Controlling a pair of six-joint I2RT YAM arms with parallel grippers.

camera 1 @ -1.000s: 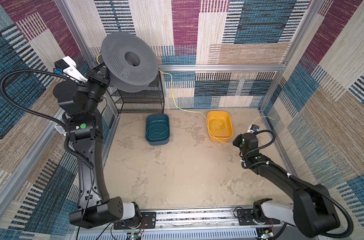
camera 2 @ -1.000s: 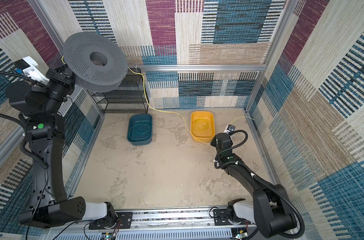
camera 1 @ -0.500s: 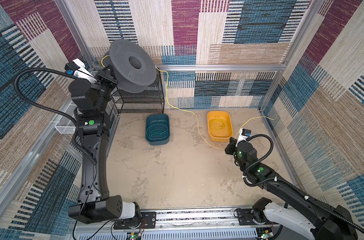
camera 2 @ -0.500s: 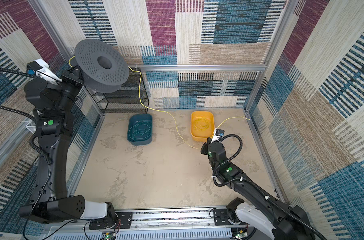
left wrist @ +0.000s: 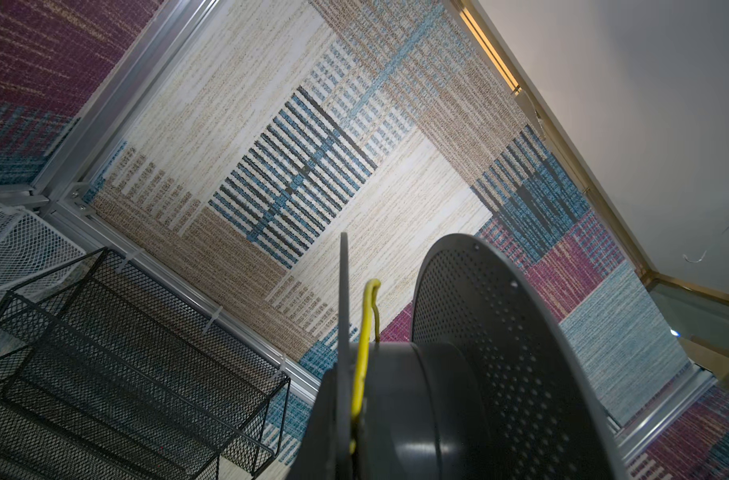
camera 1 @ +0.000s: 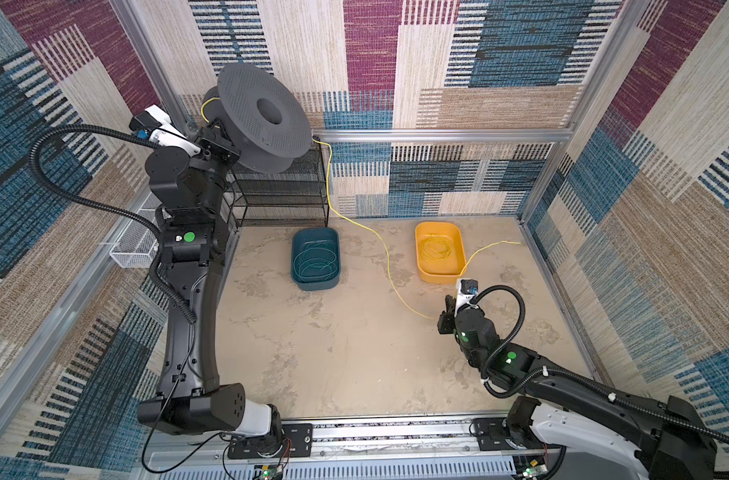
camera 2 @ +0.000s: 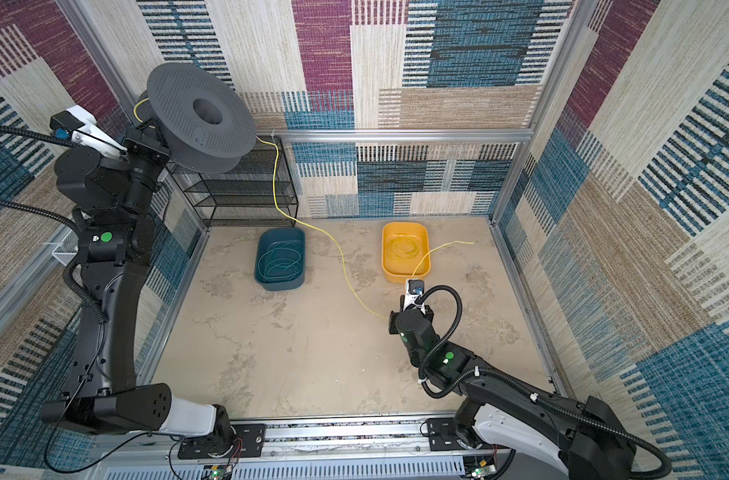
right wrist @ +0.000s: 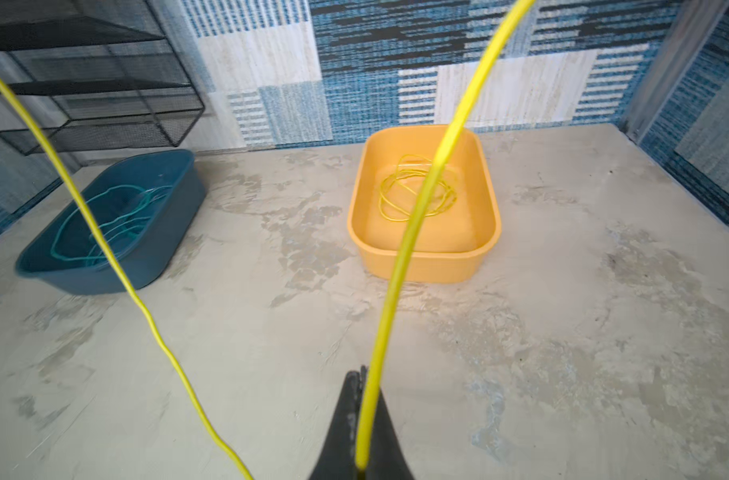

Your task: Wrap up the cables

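Cable [camera 1: 385,257] is pinched by the closed right fingers [right wrist: 345,417] at four o'clock on the desk [camera 1: 333,353] and strung to the grey spool [camera 1: 267,120], gripped by the left fingers [camera 1: 219,135] at ten o'clock.

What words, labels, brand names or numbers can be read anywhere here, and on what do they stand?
No text can be read in any view.
The small white sticker beside the green dot on the left arm: too small to read.
No markings visible on the spool, teal tub, yellow tub or yellow cable.
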